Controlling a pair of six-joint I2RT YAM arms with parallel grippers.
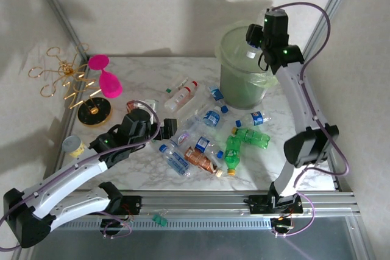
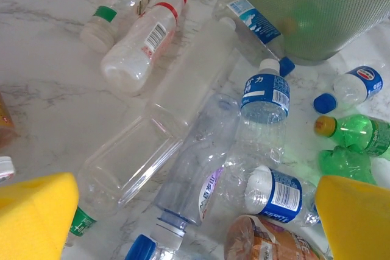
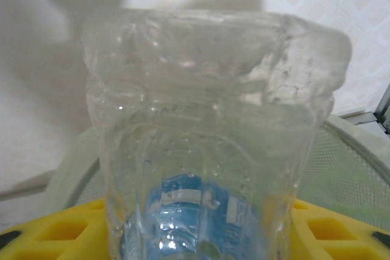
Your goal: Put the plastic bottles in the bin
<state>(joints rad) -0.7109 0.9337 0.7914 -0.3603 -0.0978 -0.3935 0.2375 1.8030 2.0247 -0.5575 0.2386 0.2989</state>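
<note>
Top external: white marble table (image 1: 173, 68), pale walls (image 1: 152, 10); right gripper (image 1: 251, 42) clamps a bottle (image 3: 213, 150); left gripper (image 1: 169, 129) gapes empty.

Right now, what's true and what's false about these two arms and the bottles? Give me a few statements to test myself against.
1. The right gripper holds a clear bottle with a blue label above the bin. True.
2. The left gripper is shut on a green bottle. False: its jaws stand open over the loose bottles, holding nothing.
3. The bin lies on its side. False: it stands upright.
4. The pink goblet is beside the gold wire stand. True.
5. Every bottle is in the bin. False: many lie on the table.
</note>
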